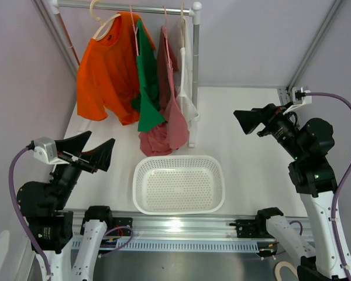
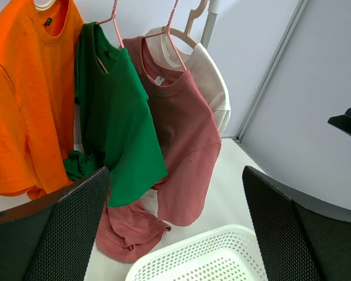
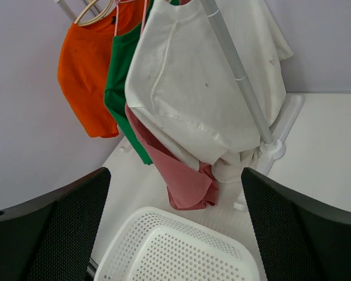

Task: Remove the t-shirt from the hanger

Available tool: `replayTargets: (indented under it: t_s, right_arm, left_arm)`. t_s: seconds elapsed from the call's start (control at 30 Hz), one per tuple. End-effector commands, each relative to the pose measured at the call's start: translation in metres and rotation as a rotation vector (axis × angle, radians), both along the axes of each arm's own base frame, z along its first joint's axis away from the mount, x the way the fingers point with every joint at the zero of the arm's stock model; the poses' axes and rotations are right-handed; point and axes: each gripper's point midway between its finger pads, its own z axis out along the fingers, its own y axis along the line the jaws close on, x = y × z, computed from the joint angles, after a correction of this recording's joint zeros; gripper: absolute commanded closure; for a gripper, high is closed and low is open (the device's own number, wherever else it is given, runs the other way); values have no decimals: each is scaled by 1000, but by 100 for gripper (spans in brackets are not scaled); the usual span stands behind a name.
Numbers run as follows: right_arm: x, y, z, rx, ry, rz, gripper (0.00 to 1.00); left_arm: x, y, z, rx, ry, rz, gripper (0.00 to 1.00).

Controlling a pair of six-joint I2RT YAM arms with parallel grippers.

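Stock as I see it from my station, all views:

1. Clothes rack: white metal post and top rail, standing at the far left of the tabletop.
2. Orange t-shirt: leftmost on the rail, on a pale hanger. I see a small dark neck tag in the left wrist view, too small for me to read.
3. Green t-shirt: second along, on a thin pink hanger, with its lower left side bunched.
4. Dusty-red t-shirt: third along, also on a thin pink hanger. It has a white neck label on which I cannot make out any writing. Its lower end lies crumpled on the tabletop beside the rack's foot.
5. White t-shirt: last on the rail, right against the post, on a pale hanger. I find no print or brand on any of the four.
6. White perforated basket: sits on the tabletop near the front edge, between the two arms and just in front of the red t-shirt's hem.
7. Left fingers: spread wide, holding nothing, raised at the left front of the tabletop and aimed at the hanging shirts, well apart from them.
8. Right fingers: spread wide in the right wrist view, holding nothing, raised at the right side and pointed toward the rack, well apart from it.
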Motion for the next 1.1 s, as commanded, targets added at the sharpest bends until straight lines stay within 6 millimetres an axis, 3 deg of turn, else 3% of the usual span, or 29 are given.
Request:
replayTargets:
  t_s: [0.0, 0.23, 0.37, 0.57, 0.7, 0.77, 0.83, 0.87, 1.07]
  right_arm:
    - [-6, 1, 7, 0, -42, 12, 0]
    - [0, 3, -1, -17, -28, 9, 1]
    - [6, 5, -7, -15, -5, 5, 1]
    - [5, 8, -6, -43, -30, 20, 1]
    - [1, 10, -3, -19, -58, 30, 1]
    - [-1, 15, -7, -8, -59, 50, 0]
    - [-3, 19, -11, -6, -52, 71, 1]
    - [-4, 20, -15, -7, -43, 77, 1]
    - [-9, 20, -32, -23, -41, 79, 1]
  left_arm:
    - [6, 2, 0, 34, 21, 10, 0]
    - [40, 21, 4, 29, 109, 122, 0]
    - [68, 21, 28, 45, 45, 125, 1]
    - [133, 42, 39, 109, 21, 243, 1]
    - [170, 41, 71, 213, -59, 236, 0]
    - [201, 47, 75, 221, -36, 268, 0]
    - [212, 52, 104, 233, -88, 299, 0]
    - [229, 52, 105, 242, -86, 301, 0]
    - [282, 58, 135, 281, -195, 332, 0]
